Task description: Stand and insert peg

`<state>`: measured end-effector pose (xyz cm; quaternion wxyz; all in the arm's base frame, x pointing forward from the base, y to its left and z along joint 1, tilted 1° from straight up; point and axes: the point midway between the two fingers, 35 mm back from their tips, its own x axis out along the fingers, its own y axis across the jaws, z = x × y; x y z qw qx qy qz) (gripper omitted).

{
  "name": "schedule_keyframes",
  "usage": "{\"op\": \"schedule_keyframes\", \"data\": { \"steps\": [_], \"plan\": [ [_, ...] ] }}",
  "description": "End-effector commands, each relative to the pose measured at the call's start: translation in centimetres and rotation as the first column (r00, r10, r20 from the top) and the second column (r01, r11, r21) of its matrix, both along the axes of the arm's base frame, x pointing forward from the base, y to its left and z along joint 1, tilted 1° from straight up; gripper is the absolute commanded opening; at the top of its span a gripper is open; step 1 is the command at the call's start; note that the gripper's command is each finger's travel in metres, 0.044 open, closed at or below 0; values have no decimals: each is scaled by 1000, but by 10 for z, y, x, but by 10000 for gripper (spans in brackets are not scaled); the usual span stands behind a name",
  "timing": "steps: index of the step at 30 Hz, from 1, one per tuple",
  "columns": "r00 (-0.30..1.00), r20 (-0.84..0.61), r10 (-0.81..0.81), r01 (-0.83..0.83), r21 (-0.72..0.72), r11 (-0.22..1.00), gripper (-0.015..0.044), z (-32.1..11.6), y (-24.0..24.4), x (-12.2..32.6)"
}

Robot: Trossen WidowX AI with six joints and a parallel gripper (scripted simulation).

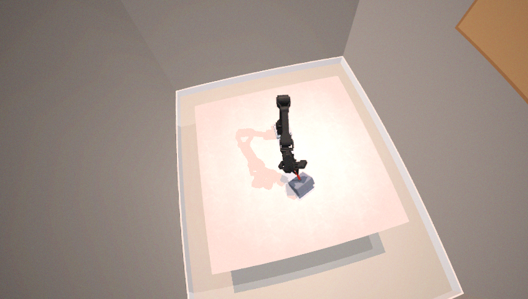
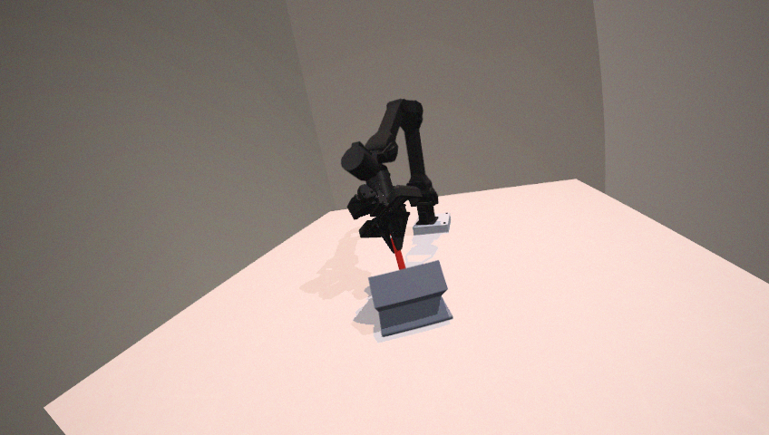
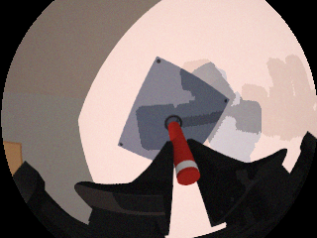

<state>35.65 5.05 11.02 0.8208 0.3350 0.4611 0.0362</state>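
Red peg (image 1: 297,175) (image 2: 399,259) (image 3: 181,149), pinched in the gripper (image 1: 297,171) (image 2: 394,248) (image 3: 178,145), slants away beyond the fingertips, white-banded end nearer the wrist, plain end at the sloped panel's hole (image 3: 173,122).

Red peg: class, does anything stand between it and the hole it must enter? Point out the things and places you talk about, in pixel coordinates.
Nothing visible does. The gripper (image 1: 297,172) (image 2: 396,248) (image 3: 178,145) grips the red peg (image 1: 297,176) (image 2: 399,259) (image 3: 181,146), its plain end at the hole (image 3: 173,122) in the sloped panel (image 1: 304,188) (image 2: 408,285) (image 3: 154,94). Whether that end has entered, I cannot tell.
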Motion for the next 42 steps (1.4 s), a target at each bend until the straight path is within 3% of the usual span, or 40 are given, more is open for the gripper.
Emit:
{"op": "schedule_keyframes", "data": {
  "steps": [1, 42],
  "plan": [
    [1000, 2, 0, 0, 0, 1000, 0, -2, 1, 2],
    [1000, 3, 0, 0, 1, 1000, 0, -22, 9, 17]
  ]
}}
